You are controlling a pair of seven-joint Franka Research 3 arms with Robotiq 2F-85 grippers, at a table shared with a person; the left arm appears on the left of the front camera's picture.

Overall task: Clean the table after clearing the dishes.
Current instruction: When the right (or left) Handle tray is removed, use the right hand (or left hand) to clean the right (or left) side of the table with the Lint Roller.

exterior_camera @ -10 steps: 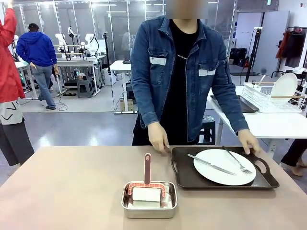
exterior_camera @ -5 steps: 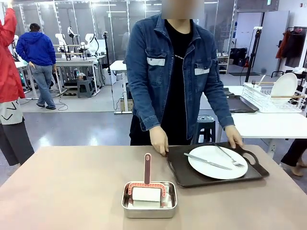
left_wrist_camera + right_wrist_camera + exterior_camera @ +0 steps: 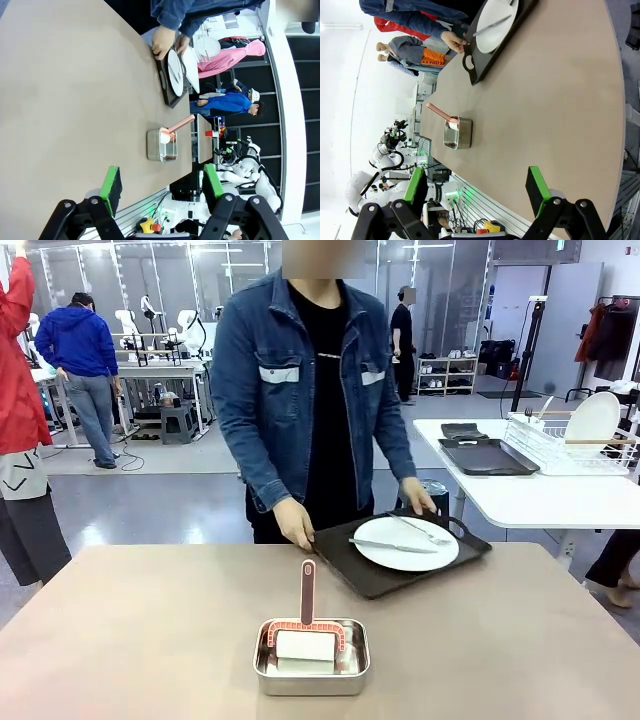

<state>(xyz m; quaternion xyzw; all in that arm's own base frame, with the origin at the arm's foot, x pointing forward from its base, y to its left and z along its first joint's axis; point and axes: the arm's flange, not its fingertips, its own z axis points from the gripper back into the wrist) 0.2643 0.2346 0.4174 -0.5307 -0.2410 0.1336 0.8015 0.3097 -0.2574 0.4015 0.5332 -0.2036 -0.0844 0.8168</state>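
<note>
Person stands at far side of the tabletop (image 3: 150, 620), holding a dark brown handled tray (image 3: 345, 568) w/ both hands: one hand (image 3: 295, 523) at the end toward picture left, the other hand (image 3: 418, 498) at the far right handle. Tray is tilted, at the far edge, right of centre; can't tell if its near corner touches the tabletop. On it lies a round white plate (image 3: 405, 543) w/ a knife (image 3: 392, 546) and a fork (image 3: 420, 530) across it.

Near the robot's edge, approx. centre, sits a small rectangular steel pan (image 3: 311, 665). Inside it is a white block (image 3: 305, 645) under a red frame, w/ a red handle (image 3: 307, 592) standing upright from it. Pan and tray are apart, w/ bare tabletop between.

Left gripper (image 3: 161, 182) in left wrist view: jaws spread, nothing between the green pads (image 3: 111, 182). It's above the tabletop, well apart from pan and tray, both seen farther off.

Right gripper (image 3: 476, 190) in right wrist view is the same: wide open, empty, off the tabletop, pan and tray well ahead of it.

Bkgd, right: a white table (image 3: 560, 500) carrying another dark tray (image 3: 490, 457) and a wire rack (image 3: 545, 445) w/ a white plate (image 3: 592, 423) standing in it
</note>
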